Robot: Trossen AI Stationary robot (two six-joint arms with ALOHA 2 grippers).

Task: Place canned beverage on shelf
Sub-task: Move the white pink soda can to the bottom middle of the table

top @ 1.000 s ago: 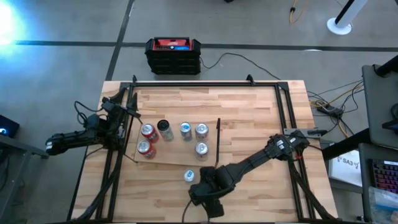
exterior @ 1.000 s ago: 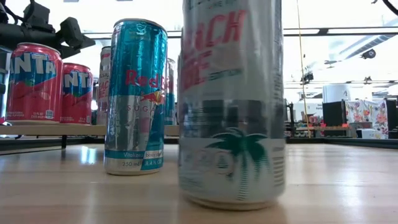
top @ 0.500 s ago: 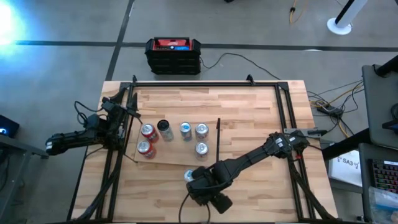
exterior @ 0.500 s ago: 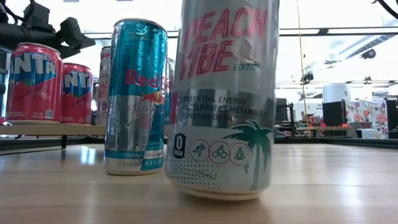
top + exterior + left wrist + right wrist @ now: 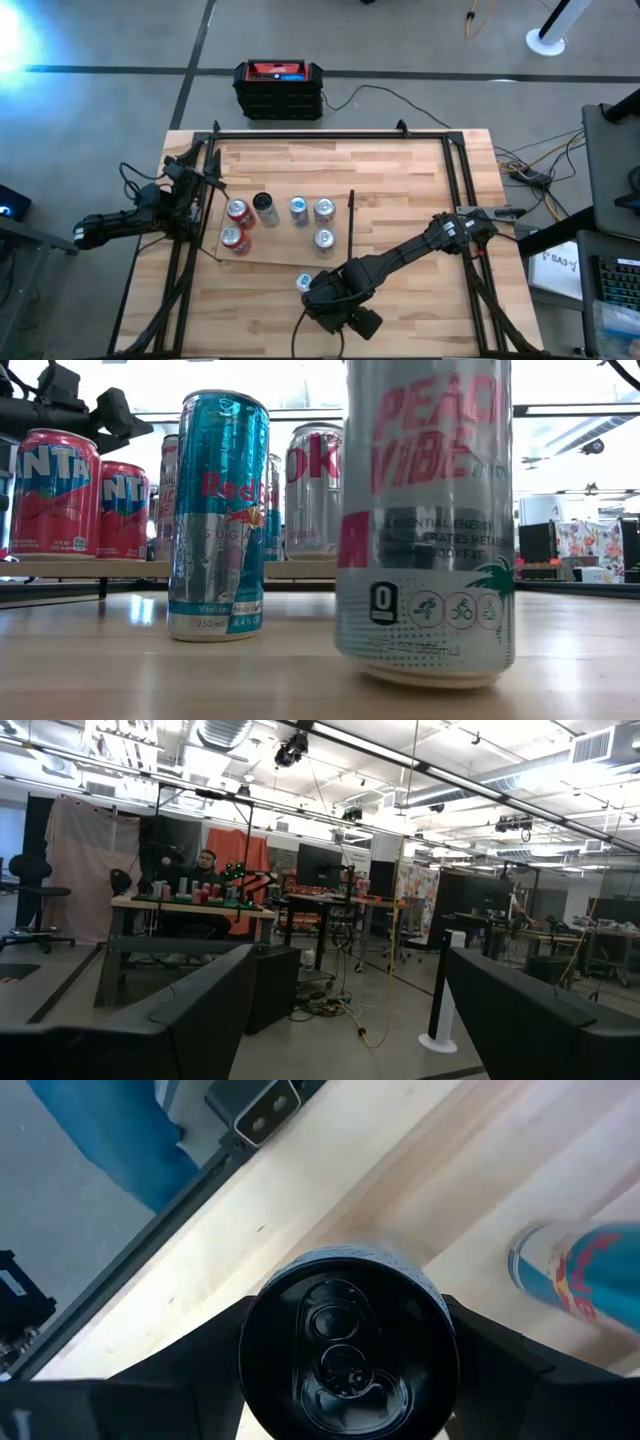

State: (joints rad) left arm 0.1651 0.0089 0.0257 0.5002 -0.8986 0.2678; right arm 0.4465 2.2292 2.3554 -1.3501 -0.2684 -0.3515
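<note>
The silver can [image 5: 425, 520] with pink lettering stands upright on the bare table [image 5: 400, 190], near its front edge and off the shelf [image 5: 275, 250]. From the right wrist view its dark top [image 5: 345, 1342] sits squarely between the two fingers [image 5: 190, 1370], which press in against its sides, so the right gripper [image 5: 345, 315] has it in a grip with its jaws held partly apart by the can's width. In the overhead view that gripper covers the can, at the end of the right arm, which reaches across the table from the right side. Just beside it, toward the shelf, a blue and silver can [image 5: 304, 283] also stands on the table, close to the shelf's near edge. The shelf, a pale board with a black upright bar [image 5: 351, 225] along its right short edge, carries six cans: two red ones [image 5: 235, 225] at its left end, a dark-topped one [image 5: 265, 206] next to them, and three silver-topped ones [image 5: 322, 212] nearer the bar. The left gripper [image 5: 190, 205] waits at the table's left edge, beside the shelf's left end; its wrist camera looks out into the room, its fingers [image 5: 190, 1020] standing apart with nothing between them. A black and red case [image 5: 279, 88] sits on the floor beyond the table.
</note>
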